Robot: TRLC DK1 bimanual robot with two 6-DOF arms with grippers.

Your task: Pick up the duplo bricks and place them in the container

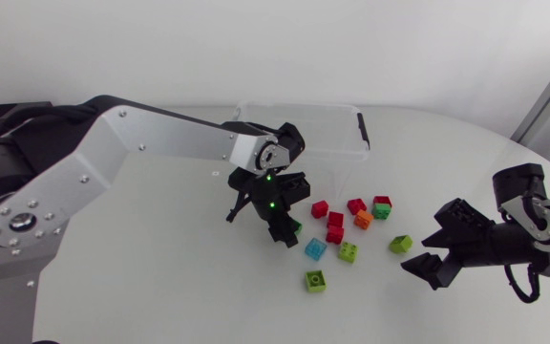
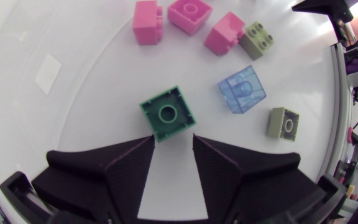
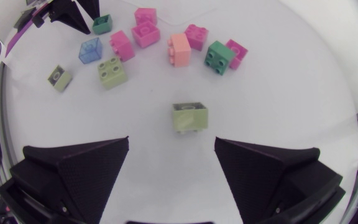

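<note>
Lying hollow side up, square green brick point(image 2: 168, 114) just ahead of parted left gripper point(image 2: 173, 138).

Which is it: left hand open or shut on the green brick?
Open. The left hand has its fingers standing apart, and the green brick lies just ahead of their tips, not clamped between them.

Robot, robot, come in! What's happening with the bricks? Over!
Left gripper open, green brick just ahead, not gripped. Right gripper open, lime brick just ahead. Nothing blocking either. Over.
</note>
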